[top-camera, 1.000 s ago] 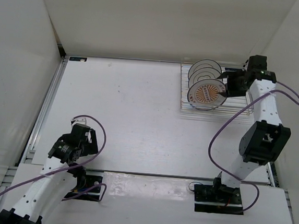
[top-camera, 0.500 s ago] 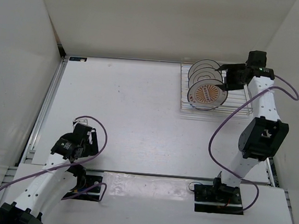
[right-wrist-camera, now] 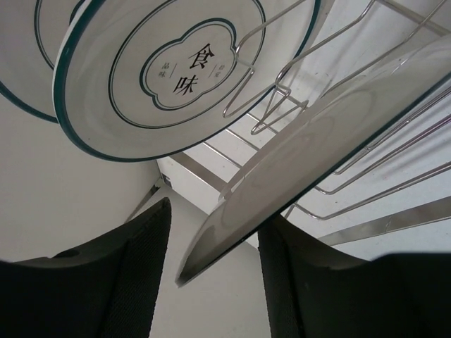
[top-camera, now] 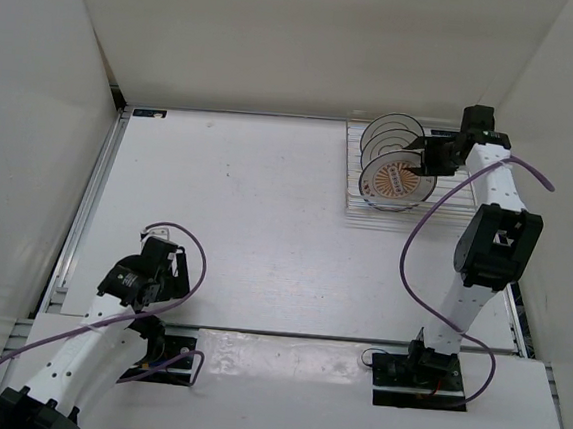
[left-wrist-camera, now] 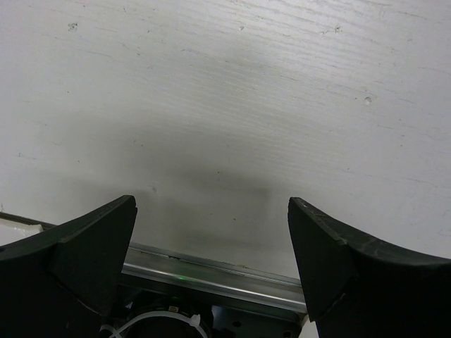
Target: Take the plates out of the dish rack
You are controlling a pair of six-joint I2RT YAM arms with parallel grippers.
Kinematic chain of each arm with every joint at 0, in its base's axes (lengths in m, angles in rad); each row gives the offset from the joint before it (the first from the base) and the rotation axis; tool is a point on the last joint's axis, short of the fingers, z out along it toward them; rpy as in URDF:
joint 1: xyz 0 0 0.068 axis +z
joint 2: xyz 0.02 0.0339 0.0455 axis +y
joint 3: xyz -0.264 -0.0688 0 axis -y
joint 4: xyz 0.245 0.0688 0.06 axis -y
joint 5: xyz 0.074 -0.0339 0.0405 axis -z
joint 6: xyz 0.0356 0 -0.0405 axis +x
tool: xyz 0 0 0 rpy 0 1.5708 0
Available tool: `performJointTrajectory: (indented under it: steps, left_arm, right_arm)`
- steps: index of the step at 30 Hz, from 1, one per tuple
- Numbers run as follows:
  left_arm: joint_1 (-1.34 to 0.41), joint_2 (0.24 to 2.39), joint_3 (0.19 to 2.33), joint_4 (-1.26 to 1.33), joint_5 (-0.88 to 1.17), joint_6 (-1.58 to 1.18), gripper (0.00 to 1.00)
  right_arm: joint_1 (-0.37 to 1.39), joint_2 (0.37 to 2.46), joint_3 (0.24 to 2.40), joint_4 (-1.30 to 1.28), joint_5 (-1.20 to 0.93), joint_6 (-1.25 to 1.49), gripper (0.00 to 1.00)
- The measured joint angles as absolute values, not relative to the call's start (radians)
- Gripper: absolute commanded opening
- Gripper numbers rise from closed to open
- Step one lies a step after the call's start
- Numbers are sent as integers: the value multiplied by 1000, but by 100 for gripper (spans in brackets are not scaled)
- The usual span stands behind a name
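White plates (top-camera: 388, 145) stand edgewise in dish rack (top-camera: 353, 202), facing nearward.

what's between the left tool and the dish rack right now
Only bare white table. The top external view shows nothing lying between the left tool and the dish rack; the plates all stand in the rack.

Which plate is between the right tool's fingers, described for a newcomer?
Find the rack in the far right corner of the table, where three plates stand on edge. It is the nearest plate, by the right tool. Only it has an orange sunburst; the two behind carry thin dark rings.
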State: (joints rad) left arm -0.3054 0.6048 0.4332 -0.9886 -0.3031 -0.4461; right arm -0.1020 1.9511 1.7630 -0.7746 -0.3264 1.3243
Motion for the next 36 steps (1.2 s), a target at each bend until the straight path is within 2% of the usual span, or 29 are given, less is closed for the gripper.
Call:
performJointTrajectory:
  steps: [4, 8, 9, 12, 20, 22, 28, 36]
  left_arm:
    - [-311, 596, 434, -991, -304, -452, 100]
    - [-315, 582, 434, -992, -308, -456, 100]
    - [-318, 579, 434, -993, -309, -458, 100]
    - [-326, 577, 434, -995, -311, -461, 100]
    - [-330, 591, 434, -995, -311, -464, 100]
    - [-330, 594, 433, -995, -311, -464, 100]
    - [-330, 599, 434, -995, -310, -464, 100]
    - [-330, 601, 434, -995, -310, -464, 100]
  right_arm:
    - [-102, 1951, 1763, -775, -332, 1322, 47]
    - [-102, 1951, 1763, -774, -343, 1312, 32]
    - [-102, 1949, 1763, -774, -346, 1313, 32]
    - [-102, 1929, 1748, -780, -363, 1309, 23]
    - [-104, 1880, 1705, -806, -381, 1306, 17]
    - [-104, 1880, 1705, -810, -386, 1311, 9]
    - [-104, 1877, 1705, -821, -396, 1327, 0]
    - [-104, 1877, 1705, -820, -406, 1351, 0]
